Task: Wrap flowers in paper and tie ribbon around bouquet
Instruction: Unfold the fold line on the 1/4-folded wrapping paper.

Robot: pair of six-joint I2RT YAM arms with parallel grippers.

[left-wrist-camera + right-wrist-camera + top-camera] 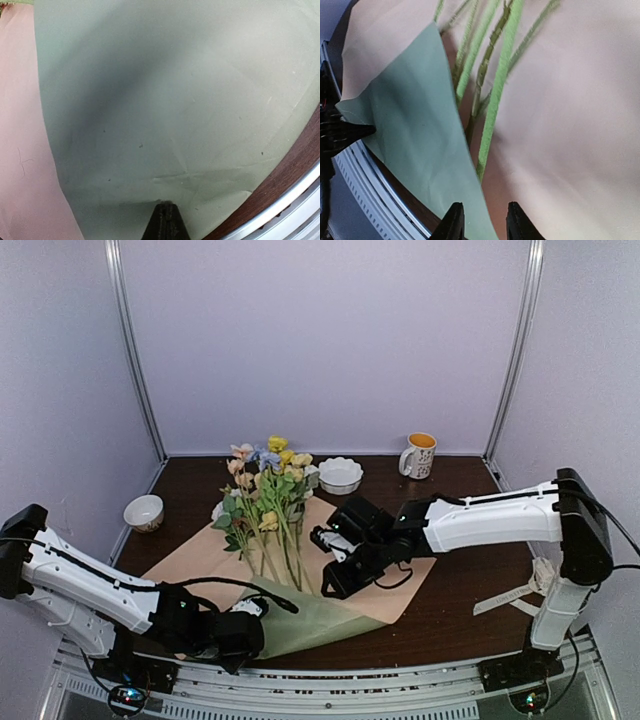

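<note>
Sage-green on one face and peach-tan on the other, the large thin sheet of paper [200, 555] is lying peach side up across the middle of the dark brown wooden table [460, 570], reaching to its near edge. Its near corner is folding back over the sheet, showing the green face.

The bunch of pastel flowers [270, 490], with yellow, peach, pale blue and cream blossoms on long thin green stems, is lying on the peach face. The blossoms are pointing toward the far edge, and the stem ends are running under the green flap.

The left gripper [164, 222] is sitting low at the near edge. Its fingertips are pressing together on the rim of the green flap, and creases are spreading out from the pinch.

The right gripper [484, 225] is hovering over the stem ends, just beside the flap's edge. Its two dark fingers are standing slightly apart, grasping nothing.

The long narrow cream-white ribbon [510, 595] is lying loose near the table's right edge, well apart from the sheet.

A white scalloped bowl [340, 475] is standing just beyond the blossoms. A white mug [418, 455] with an orange inside is standing toward the far right corner, and a small white cup [144, 512] is standing at the left edge.
</note>
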